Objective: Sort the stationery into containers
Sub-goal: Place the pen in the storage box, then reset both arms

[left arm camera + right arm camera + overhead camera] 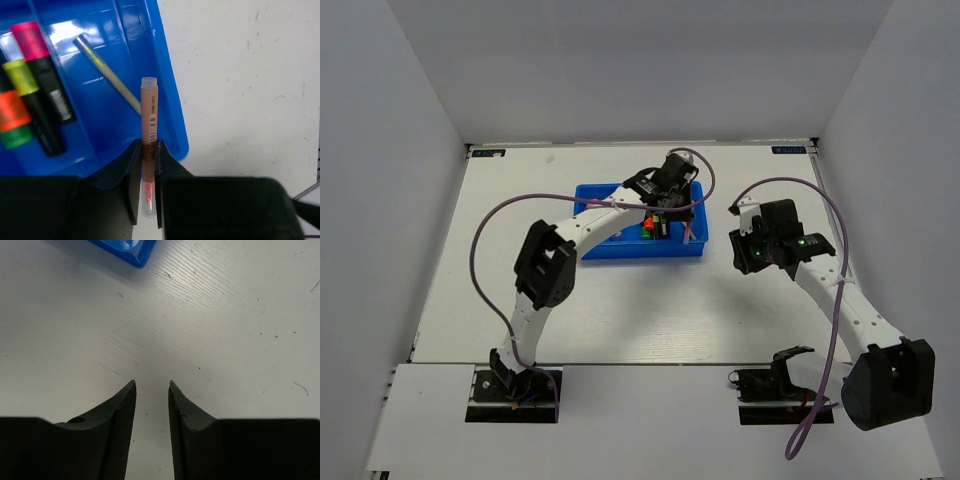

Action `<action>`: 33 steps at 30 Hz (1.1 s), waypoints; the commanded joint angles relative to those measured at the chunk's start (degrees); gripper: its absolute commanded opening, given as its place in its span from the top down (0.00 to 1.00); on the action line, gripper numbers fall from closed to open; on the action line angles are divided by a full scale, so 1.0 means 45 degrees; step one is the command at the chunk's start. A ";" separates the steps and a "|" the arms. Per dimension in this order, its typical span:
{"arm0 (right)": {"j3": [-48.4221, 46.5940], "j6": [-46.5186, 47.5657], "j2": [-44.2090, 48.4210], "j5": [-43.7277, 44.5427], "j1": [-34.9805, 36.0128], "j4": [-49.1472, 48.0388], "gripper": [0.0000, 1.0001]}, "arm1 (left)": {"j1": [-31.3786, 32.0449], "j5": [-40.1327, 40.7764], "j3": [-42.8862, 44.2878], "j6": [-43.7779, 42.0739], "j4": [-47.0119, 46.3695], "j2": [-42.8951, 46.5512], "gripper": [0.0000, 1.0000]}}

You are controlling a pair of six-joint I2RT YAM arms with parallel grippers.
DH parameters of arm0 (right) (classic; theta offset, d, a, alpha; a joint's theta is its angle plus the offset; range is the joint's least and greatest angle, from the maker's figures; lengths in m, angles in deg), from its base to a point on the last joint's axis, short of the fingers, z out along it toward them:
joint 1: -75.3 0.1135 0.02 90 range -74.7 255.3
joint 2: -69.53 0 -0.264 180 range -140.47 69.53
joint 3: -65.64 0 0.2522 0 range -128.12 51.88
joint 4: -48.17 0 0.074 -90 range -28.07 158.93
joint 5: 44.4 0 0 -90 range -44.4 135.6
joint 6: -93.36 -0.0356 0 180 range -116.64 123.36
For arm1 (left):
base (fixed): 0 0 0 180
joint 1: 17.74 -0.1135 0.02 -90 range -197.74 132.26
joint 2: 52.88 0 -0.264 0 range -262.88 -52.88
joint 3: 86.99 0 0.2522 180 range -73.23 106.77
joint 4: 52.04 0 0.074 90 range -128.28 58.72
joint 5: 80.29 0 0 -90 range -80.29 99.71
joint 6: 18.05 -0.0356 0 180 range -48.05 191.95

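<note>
**Left arm pinching the pink-orange stick at the tray**

We are seeing the left gripper pinching the thin pink-orange stick at frame centre, its top end overlapping the blue tray by its right wall. Highlighters and a beige stick are lying inside, upper left. The right gripper is hanging over the table, fingers slightly parted, gripping nothing.
</note>
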 commanded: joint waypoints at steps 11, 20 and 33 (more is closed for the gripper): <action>0.0476 -0.0052 0.0453 -0.1402 -0.0735 -0.0283 0.64 | -0.0798 -0.0790 0.0774 0.0123 -0.1681 -0.1154 0.95; 0.0476 -0.0052 0.0434 -0.1812 -0.0949 -0.0225 0.44 | -0.1051 -0.1102 0.1379 0.0709 -0.1898 -0.1934 0.47; 0.0378 -0.0517 0.0765 -0.1251 -0.1380 -0.0166 0.10 | -0.0158 -0.1283 -0.2150 -0.2841 -0.1332 0.3156 0.00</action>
